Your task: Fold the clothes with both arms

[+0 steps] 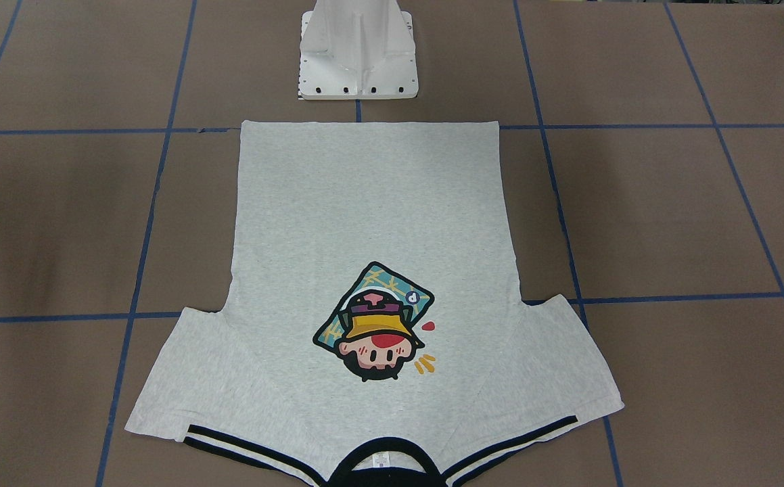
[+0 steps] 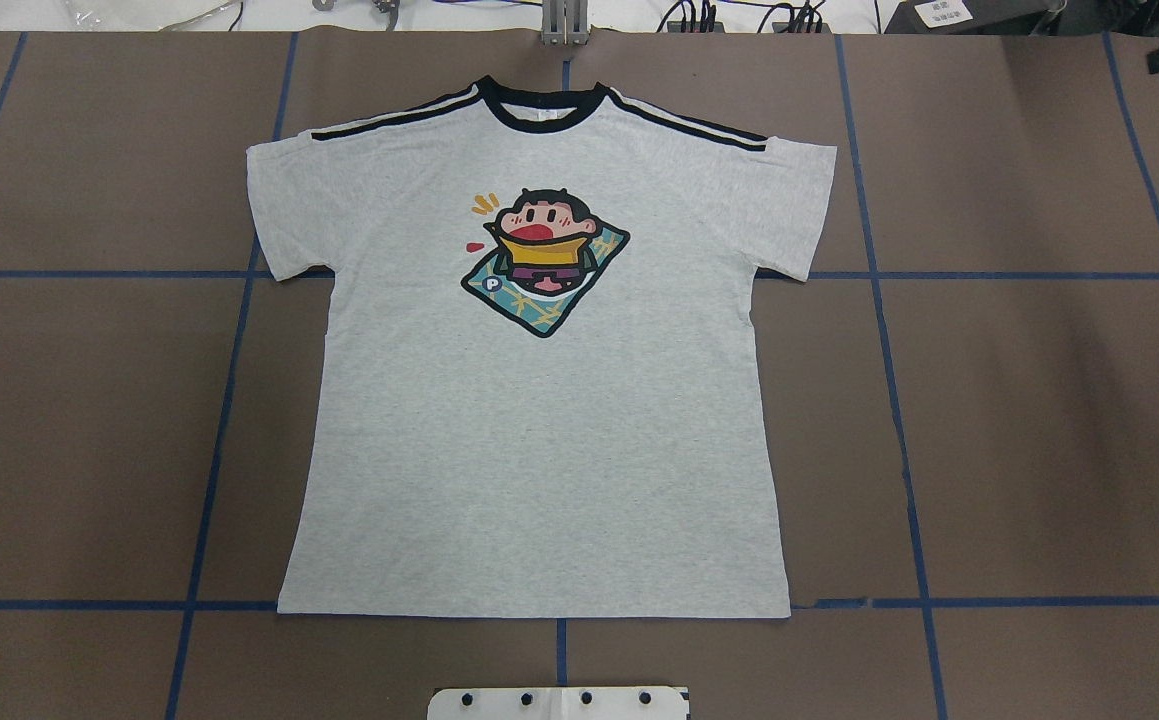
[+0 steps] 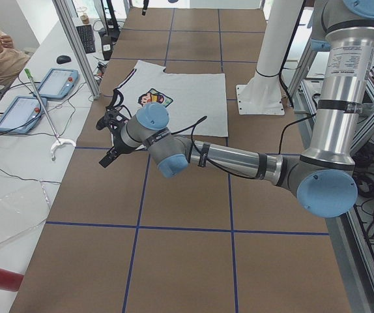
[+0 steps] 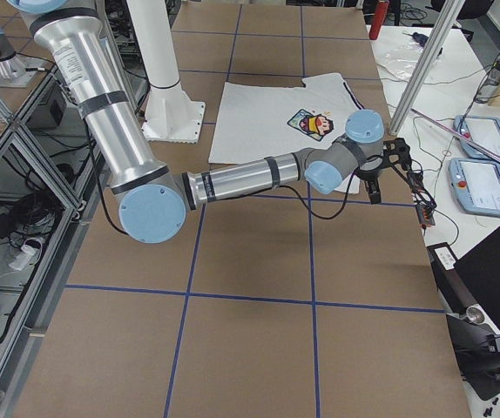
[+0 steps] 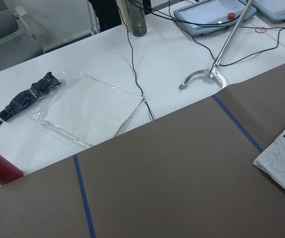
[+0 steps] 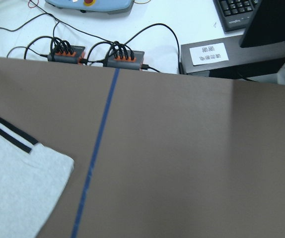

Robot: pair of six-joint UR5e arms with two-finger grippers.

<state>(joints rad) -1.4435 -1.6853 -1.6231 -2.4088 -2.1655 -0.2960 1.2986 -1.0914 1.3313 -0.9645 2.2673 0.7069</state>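
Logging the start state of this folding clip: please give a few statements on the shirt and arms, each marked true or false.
1. The T-shirt lies spread flat with its print facing up. True.
2. Its collar points toward the white pedestal. False: the hem lies by the pedestal; the collar is at the far end.
3. Both sleeves are folded in over the chest. False: they are spread out to the sides.
4. Neither the left arm nor the right arm shows in the overhead view. True.
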